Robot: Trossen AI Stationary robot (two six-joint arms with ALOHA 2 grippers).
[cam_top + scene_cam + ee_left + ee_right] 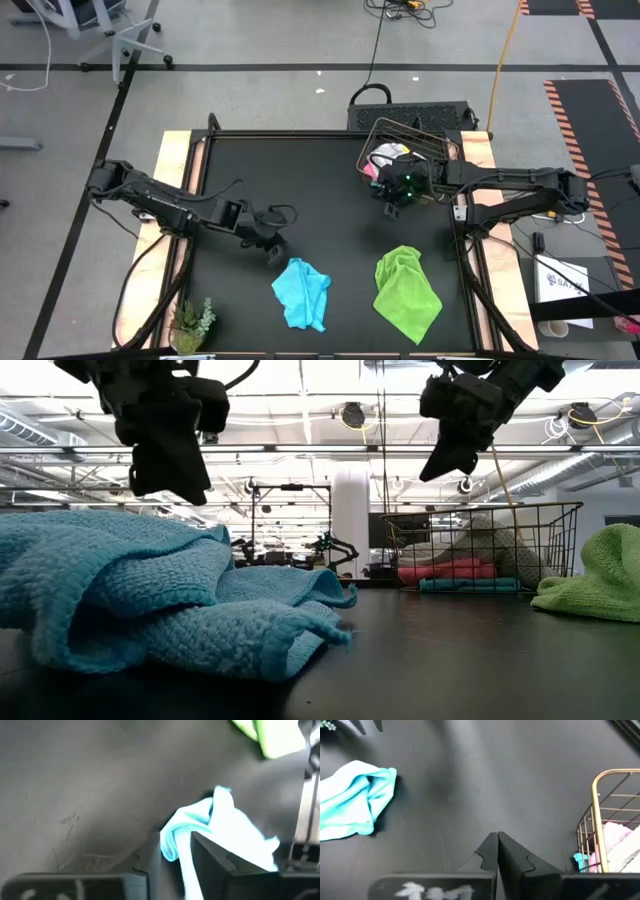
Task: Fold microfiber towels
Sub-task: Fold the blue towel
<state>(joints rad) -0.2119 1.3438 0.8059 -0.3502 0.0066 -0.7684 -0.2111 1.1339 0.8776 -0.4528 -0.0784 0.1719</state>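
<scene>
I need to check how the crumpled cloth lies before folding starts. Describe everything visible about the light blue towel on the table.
The light blue towel is a small soft cloth with a nubby, looped microfiber weave, plain in colour. It lies unfolded and crumpled in a loose heap on the black table, near its front edge, with ridges and one corner trailing out. The lime green towel lies apart from it to one side. The left gripper hangs well above and beside it, not touching the cloth.
</scene>
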